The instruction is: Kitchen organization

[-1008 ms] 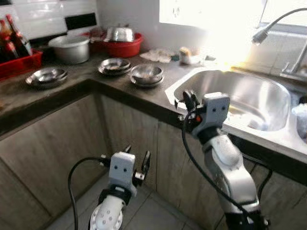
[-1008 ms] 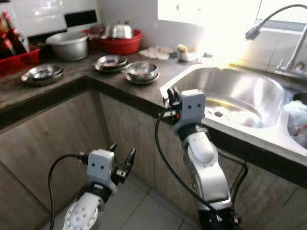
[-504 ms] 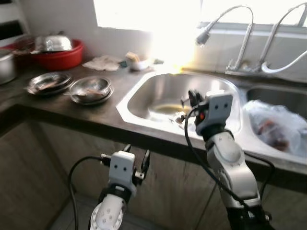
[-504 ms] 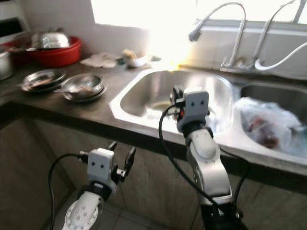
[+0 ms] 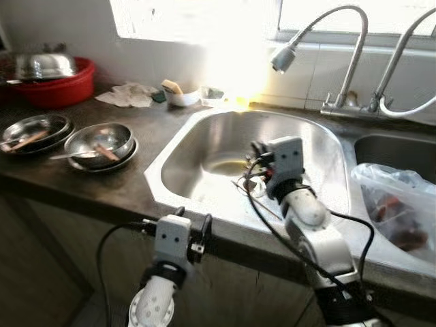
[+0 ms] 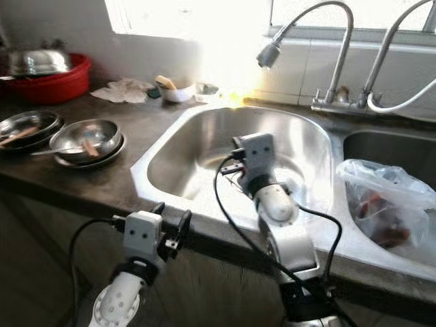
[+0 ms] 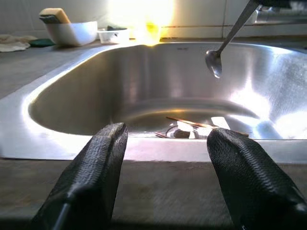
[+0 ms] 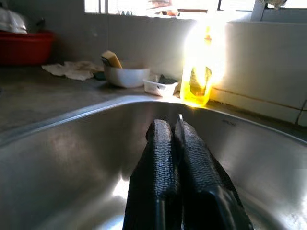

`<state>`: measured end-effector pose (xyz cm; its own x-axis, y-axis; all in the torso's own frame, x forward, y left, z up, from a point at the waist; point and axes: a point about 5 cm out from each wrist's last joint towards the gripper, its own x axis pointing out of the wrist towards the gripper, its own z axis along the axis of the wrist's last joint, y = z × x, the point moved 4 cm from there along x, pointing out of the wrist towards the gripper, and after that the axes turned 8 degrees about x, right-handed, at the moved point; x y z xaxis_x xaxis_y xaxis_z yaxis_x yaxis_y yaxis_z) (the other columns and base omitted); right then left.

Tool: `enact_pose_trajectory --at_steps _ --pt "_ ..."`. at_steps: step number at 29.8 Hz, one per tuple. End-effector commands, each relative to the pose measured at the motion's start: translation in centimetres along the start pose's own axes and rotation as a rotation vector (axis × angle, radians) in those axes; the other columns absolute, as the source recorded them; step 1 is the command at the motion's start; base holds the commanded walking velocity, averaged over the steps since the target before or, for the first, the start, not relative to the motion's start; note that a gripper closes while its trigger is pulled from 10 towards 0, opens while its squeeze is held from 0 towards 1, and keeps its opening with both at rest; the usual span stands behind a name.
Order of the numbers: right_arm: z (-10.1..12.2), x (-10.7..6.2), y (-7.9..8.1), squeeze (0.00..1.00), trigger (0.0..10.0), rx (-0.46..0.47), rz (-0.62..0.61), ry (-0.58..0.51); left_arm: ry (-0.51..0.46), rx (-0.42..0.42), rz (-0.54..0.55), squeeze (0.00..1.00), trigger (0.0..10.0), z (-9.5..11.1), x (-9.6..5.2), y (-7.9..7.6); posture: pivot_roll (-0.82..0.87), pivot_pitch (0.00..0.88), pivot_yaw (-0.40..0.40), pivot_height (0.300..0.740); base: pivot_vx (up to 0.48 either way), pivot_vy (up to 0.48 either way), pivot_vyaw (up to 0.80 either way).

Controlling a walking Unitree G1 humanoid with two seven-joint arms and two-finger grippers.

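Note:
My right gripper (image 5: 257, 151) reaches out over the left basin of the steel sink (image 5: 167, 160). Its fingers (image 8: 163, 143) are pressed together on a thin metal handle. The left wrist view shows that handle belongs to a spoon (image 7: 213, 63), which hangs bowl-down above the basin. Chopsticks and small scraps (image 7: 192, 127) lie on the basin floor. My left gripper (image 5: 193, 223) stands open and empty, low against the counter's front edge, facing the sink rim (image 7: 144, 148).
Two stacks of steel bowls (image 5: 102, 143) (image 5: 30, 131) holding utensils sit on the dark counter at left, with a red basin (image 5: 58, 87) behind. A white bowl with a sponge (image 5: 180, 97) and a yellow bottle (image 8: 196, 79) stand at the back. A plastic bag (image 5: 398, 204) lies in the right basin under the faucets (image 5: 283, 58).
The camera has swung right and closer, bringing the sink to the centre. My right gripper has gone forward from the counter edge to over the basin. The left gripper stays low and open.

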<state>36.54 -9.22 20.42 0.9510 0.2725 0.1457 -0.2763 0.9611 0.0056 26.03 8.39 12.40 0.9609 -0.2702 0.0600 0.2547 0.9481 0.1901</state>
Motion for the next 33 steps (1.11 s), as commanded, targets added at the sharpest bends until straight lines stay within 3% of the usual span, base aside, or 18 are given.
enact_pose_trajectory --at_steps 1,11,13,14,15,18,20,24,31,32,33 --pt "-0.6 0.4 -0.9 0.0 10.0 -0.03 -0.021 0.026 -0.003 -0.01 -0.023 0.0 10.0 0.2 0.0 -0.7 0.04 0.046 -0.029 0.74 0.0 0.0 0.0" --pt "-3.8 1.6 -2.3 0.0 10.0 -0.145 -0.031 0.207 -0.011 -0.015 -0.021 0.0 10.0 0.5 -0.2 -0.8 0.05 0.059 -0.038 0.74 0.0 0.0 0.0" --pt "-5.6 1.7 -2.9 0.0 10.0 -0.232 -0.018 0.288 -0.011 -0.016 -0.021 0.0 10.0 0.6 -0.3 -0.8 0.05 0.061 -0.044 0.74 0.0 0.0 0.0" --pt "-5.6 1.7 -2.9 0.0 10.0 -0.232 -0.018 0.288 -0.011 -0.016 -0.021 0.0 10.0 0.6 -0.3 -0.8 0.05 0.061 -0.044 0.74 0.0 0.0 0.0" --pt "-6.3 1.6 -3.4 0.0 10.0 -0.29 -0.023 0.313 -0.013 -0.016 -0.022 0.0 10.0 0.6 -0.4 -0.9 0.05 0.062 -0.045 0.74 0.0 0.0 0.0" --pt "-6.7 1.5 -3.5 0.0 10.0 -0.298 -0.019 0.323 -0.013 -0.016 -0.022 0.0 10.0 0.6 -0.4 -0.9 0.06 0.064 -0.048 0.74 0.0 0.0 0.0" --pt "-7.0 1.4 -3.6 0.0 10.0 -0.382 -0.004 0.333 -0.012 -0.017 -0.022 0.0 10.0 0.6 -0.5 -0.8 0.06 0.065 -0.045 0.74 0.0 0.0 0.0" --pt "-8.1 1.1 -3.5 0.0 10.0 -0.451 0.029 0.372 -0.011 -0.015 -0.027 0.0 10.0 0.6 -0.6 -0.9 0.06 0.066 -0.043 0.74 0.0 0.0 0.0" --pt "-9.3 0.6 -3.7 0.0 10.0 -0.501 0.032 0.412 -0.009 -0.013 -0.032 0.0 10.0 0.6 -0.7 -0.9 0.06 0.064 -0.039 0.74 0.0 0.0 0.0" --pt "-9.4 0.6 -3.8 1.0 10.0 -0.498 0.03 0.41 -0.008 -0.013 -0.033 0.0 10.0 0.6 -0.7 -0.9 0.06 0.062 -0.04 0.74 0.0 0.0 0.0" --pt "-9.3 0.5 -3.8 1.0 10.0 -0.497 0.028 0.404 -0.008 -0.012 -0.033 0.0 10.0 0.5 -0.7 -0.9 0.06 0.062 -0.04 0.74 0.0 0.0 0.0"
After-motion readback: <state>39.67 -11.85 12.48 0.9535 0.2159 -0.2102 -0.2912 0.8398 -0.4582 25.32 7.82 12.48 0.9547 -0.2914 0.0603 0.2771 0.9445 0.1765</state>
